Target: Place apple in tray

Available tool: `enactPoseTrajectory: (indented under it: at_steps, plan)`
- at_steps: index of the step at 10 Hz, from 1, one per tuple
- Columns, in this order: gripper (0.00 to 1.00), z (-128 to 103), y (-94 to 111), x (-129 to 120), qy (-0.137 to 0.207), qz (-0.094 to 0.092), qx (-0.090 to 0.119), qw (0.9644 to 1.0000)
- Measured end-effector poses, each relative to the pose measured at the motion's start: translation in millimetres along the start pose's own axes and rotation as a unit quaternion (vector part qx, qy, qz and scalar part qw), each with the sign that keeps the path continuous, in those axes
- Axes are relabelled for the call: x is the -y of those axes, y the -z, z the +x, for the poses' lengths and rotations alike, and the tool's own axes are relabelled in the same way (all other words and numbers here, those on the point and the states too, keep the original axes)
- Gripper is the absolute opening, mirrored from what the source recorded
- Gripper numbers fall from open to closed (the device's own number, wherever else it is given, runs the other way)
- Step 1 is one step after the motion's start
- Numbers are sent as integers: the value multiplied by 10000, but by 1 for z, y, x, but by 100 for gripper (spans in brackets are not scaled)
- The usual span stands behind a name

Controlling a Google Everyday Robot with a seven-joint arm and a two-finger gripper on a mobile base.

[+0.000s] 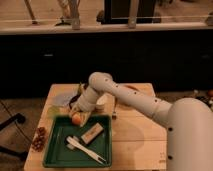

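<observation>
A small orange-red apple is held up over the far edge of the green tray. My gripper has hold of the apple, at the end of the white arm that reaches in from the right. The gripper holds the apple from above. The tray lies on the near left part of the wooden table.
In the tray lie a brown block and white plastic cutlery. A grey plate and a white cup stand behind the tray. A reddish object sits at the table's left edge. A dark cabinet runs behind.
</observation>
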Motion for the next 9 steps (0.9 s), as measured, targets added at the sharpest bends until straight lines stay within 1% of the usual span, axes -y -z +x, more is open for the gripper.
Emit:
enactPoseTrajectory:
  at_steps: [1,3,4,5,6,7,9]
  plan:
    - [0,2,2,-2,-14,65,81,9999]
    - [0,1,0,-1,-2,128,180,9998]
    - [3,2,1,-2,-21,142,197,9997]
    - [10,3,2,-3,-51,163,219,9996]
    - [23,2,2,-2,-69,185,259,9995]
    - [31,2,2,-2,-74,199,274,9994]
    - [52,1,4,-4,-101,258,287,9992]
